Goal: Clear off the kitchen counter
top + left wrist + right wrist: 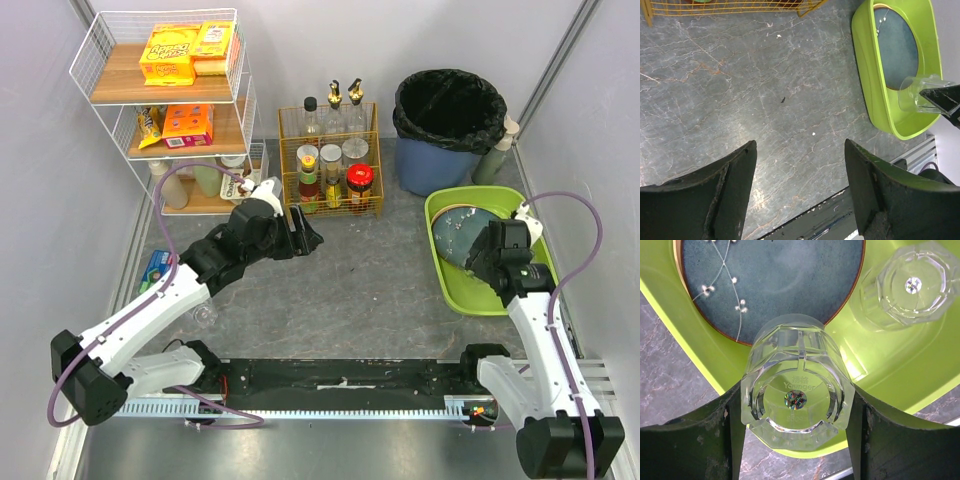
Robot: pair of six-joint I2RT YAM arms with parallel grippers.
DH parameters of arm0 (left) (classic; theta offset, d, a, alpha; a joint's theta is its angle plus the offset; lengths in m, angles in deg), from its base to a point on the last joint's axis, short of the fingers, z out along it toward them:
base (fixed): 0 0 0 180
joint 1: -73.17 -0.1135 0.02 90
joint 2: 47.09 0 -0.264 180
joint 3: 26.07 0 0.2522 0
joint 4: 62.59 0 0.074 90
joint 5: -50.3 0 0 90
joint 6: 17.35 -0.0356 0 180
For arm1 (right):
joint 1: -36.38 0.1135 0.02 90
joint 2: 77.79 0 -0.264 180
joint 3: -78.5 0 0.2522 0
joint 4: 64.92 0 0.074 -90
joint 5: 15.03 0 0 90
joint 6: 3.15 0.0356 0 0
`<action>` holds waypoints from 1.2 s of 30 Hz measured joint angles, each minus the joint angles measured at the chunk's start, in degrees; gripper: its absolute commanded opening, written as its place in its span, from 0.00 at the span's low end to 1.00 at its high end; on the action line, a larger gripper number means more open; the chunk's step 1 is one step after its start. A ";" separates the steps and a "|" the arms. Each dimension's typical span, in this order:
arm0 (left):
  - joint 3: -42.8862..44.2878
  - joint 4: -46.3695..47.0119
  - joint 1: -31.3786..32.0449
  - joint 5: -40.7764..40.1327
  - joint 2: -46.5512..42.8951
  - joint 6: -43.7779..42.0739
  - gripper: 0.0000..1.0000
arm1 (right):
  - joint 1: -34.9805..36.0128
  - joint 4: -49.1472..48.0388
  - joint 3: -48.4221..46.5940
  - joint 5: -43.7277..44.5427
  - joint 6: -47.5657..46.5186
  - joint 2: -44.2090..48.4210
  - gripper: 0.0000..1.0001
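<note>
The right claw (pixel 795 392) grasps a clear tumbler (pixel 792 355) by its sides, base toward the wrist, above the inside of the lime-green tray (pixel 890 365). The tray sits at the right side of the table (pixel 740 75). Lower the tumbler onto bare tray floor between the blue plate (pixel 780 275) and the second tumbler (pixel 912 285), touching neither. Release only once it rests. The left claw (pixel 800 145) hangs released and empty over the table
</note>
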 measured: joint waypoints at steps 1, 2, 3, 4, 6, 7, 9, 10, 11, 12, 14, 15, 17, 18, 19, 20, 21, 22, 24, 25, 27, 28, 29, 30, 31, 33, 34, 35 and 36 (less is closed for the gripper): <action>-0.04 0.02 0.00 0.04 0.15 -0.09 0.76 | -0.22 0.59 0.00 -0.55 0.20 0.33 0.18; -0.07 0.07 0.00 0.13 0.39 -0.17 0.76 | -0.66 1.05 -0.02 -1.18 0.55 0.72 0.17; -0.09 0.11 -0.02 0.20 0.72 -0.31 0.76 | -1.09 1.55 -0.02 -1.36 0.96 1.01 0.17; -0.09 0.13 -0.04 0.24 0.96 -0.44 0.76 | -1.33 1.97 -0.02 -1.64 1.18 1.09 0.17; -0.11 0.17 -0.07 0.39 1.51 -0.61 0.76 | -1.66 2.95 0.02 -2.32 2.10 0.98 0.15; -0.11 0.22 -0.13 0.44 1.75 -0.72 0.76 | -1.66 3.32 0.09 -2.58 2.58 0.83 0.15; -0.22 0.63 -0.37 0.55 2.10 -0.79 0.76 | -1.68 3.58 0.50 -3.13 3.58 0.42 0.15; -0.28 0.85 -0.48 0.59 2.23 -0.85 0.76 | -1.73 3.69 0.87 -3.48 4.04 0.17 0.15; -0.44 1.31 -0.70 0.68 2.32 -0.92 0.76 | -1.84 4.00 1.25 -3.69 4.63 -0.17 0.15; -0.57 1.73 -0.83 0.96 2.38 -0.94 0.76 | -1.95 4.46 1.51 -3.72 5.16 -0.55 0.15; -1.05 2.71 -1.27 1.46 2.45 -0.96 0.76 | -2.21 5.49 1.57 -3.69 5.79 -1.27 0.15; -1.31 3.21 -1.49 1.62 2.47 -0.96 0.76 | -2.27 5.84 1.57 -3.61 6.05 -1.66 0.16; -1.62 3.87 -1.97 1.88 2.54 -0.98 0.76 | -2.32 6.38 1.57 -3.26 6.36 -2.56 0.16; -1.75 4.37 -2.21 1.92 2.60 -1.01 0.76 | -2.36 6.54 1.57 -2.89 6.45 -3.10 0.16; -1.81 4.87 -2.43 1.95 2.71 -1.05 0.76 | -2.45 6.60 1.57 -2.23 6.54 -3.82 0.16; -1.84 5.27 -2.71 1.95 2.84 -1.11 0.76 | -2.62 6.58 1.57 -1.70 6.58 -4.50 0.16; -1.84 5.75 -2.97 2.10 2.99 -1.16 0.76 | -2.84 6.54 1.57 -0.74 6.71 -5.44 0.16; -1.84 6.10 -3.13 2.38 3.10 -1.22 0.76 | -3.10 6.38 1.57 -0.11 6.84 -6.29 0.16; -1.84 6.58 -3.67 3.02 3.30 -1.46 0.75 | -3.54 6.05 1.57 1.62 7.04 -7.78 0.17; -1.84 6.73 -3.82 3.19 3.32 -1.62 0.75 | -3.72 5.86 1.55 2.78 7.10 -8.48 0.19; -1.84 7.08 -4.31 3.45 3.32 -2.01 0.75 | -3.96 5.46 1.33 5.68 7.13 -9.77 0.22; -1.84 7.26 -4.59 3.50 3.32 -2.23 0.75 | -4.20 5.18 1.09 7.15 7.06 -10.47 0.23; -1.84 7.28 -4.81 3.50 3.32 -2.43 0.75 | -4.42 4.90 0.92 8.13 6.99 -10.93 0.24; -1.84 7.28 -5.07 3.50 3.30 -2.64 0.75 | -4.79 4.59 0.59 9.22 6.91 -11.52 0.25; -1.84 7.28 -5.35 3.48 3.28 -2.86 0.75 | -5.22 4.42 0.26 9.79 6.86 -12.04 0.26; -1.81 7.28 -5.77 3.45 3.10 -3.26 0.75 | -5.99 3.63 0.13 10.23 6.47 -12.70 0.27; -1.81 7.26 -5.97 3.43 2.95 -3.43 0.75 | -6.69 2.97 0.13 10.45 6.10 -13.14 0.28; -1.79 7.26 -6.10 3.43 2.78 -3.54 0.75 | -7.32 2.60 0.13 10.45 5.86 -13.53 0.29; -1.68 7.19 -6.23 3.41 2.60 -3.63 0.75 | -8.04 2.23 0.13 10.38 5.55 -13.97 0.30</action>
